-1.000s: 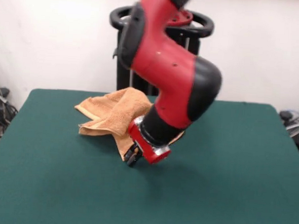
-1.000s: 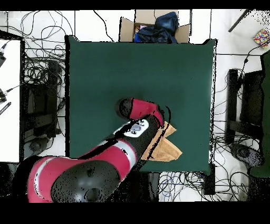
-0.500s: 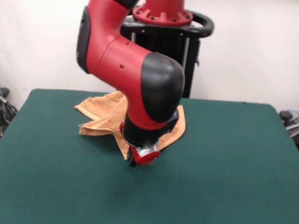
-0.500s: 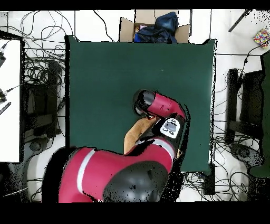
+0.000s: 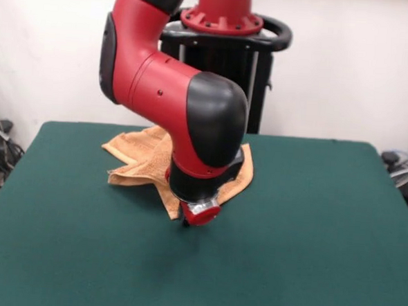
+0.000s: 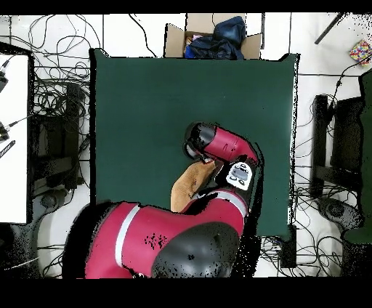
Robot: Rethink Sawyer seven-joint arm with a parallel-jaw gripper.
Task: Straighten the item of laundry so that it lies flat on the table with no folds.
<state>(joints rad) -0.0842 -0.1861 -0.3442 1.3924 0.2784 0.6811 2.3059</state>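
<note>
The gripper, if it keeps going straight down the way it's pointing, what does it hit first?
Probably the towel's near corner, or the green table right beside it. The gripper points almost straight down there; its tips are hidden.

You are looking at a glossy red arm with rounded black caps at its joints, the largest a black dome at the elbow. A small dark screw dots the red shell. From overhead you see a pale stripe and a grey panel on the links

Orange-tan towel, dark green table — red-and-black arm
</note>
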